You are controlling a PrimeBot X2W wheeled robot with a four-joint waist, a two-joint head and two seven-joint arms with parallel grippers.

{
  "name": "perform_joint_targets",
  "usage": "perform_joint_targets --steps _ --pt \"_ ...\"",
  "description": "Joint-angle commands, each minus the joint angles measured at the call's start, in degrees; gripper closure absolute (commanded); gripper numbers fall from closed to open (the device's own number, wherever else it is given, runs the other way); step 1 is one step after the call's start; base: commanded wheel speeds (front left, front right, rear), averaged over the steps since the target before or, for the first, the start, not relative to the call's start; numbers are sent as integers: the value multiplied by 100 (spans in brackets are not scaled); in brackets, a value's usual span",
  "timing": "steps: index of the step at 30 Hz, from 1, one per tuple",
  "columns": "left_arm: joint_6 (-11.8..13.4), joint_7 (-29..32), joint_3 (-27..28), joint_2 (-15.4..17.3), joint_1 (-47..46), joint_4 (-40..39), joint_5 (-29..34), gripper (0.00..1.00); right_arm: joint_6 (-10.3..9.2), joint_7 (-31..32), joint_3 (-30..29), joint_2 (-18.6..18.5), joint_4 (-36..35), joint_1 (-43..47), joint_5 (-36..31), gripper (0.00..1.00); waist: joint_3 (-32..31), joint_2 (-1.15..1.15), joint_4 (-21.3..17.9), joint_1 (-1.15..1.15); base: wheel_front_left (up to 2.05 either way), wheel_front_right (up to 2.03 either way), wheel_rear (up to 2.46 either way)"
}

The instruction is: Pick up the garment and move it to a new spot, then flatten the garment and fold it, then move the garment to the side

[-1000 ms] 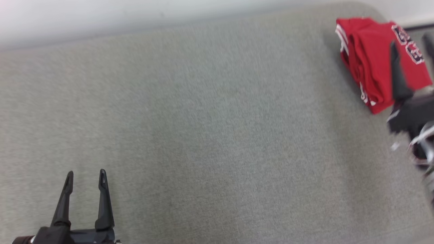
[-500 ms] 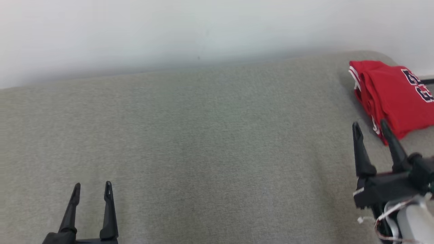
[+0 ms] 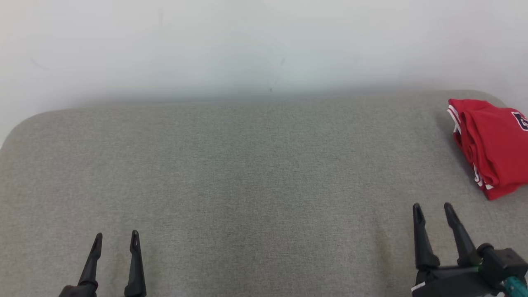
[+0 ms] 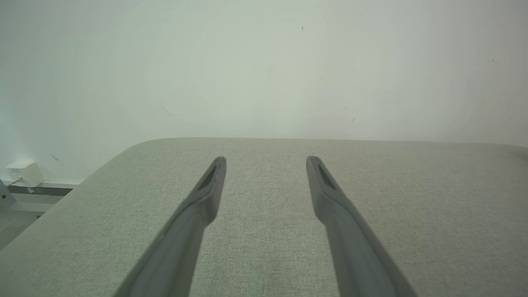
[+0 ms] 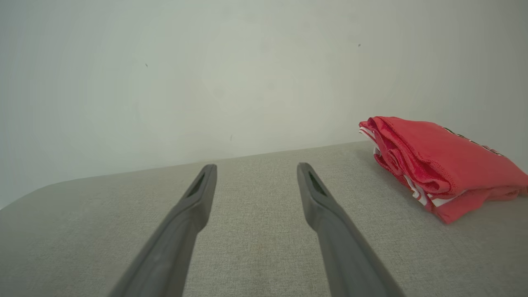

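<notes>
Nearest, lower left: left gripper (image 3: pixel 116 235), fingers spread, nothing between them, low over the grey padded surface (image 3: pixel 247 165).

Lower right: right gripper (image 3: pixel 432 205), likewise spread and empty, fingers pointing toward the far edge. Neither touches cloth. This reads as a rest pose with the hands kept clear.

Middle: a broad stretch of bare grey fabric.

Far right corner: red garment (image 3: pixel 491 148), folded into a compact stack. White-striped edges face the centre and dark lettering shows on top. It lies well apart from the right gripper's tips. Being set off to the side suggests the final step is done.

Beyond: pale wall (image 3: pixel 247 49).
</notes>
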Motion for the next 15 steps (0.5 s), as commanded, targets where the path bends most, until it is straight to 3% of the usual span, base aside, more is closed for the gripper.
perform_joint_targets --steps 1,15 --pt "22 -14 6 -32 -8 59 -27 0 -17 -3 -7 105 -20 165 -47 0 -65 0 81 1 0 0 0" --pt "-49 -14 55 -58 -119 410 -85 0 -17 -2 63 432 65 434 -155 0 -167 0 214 1 0 0 0"
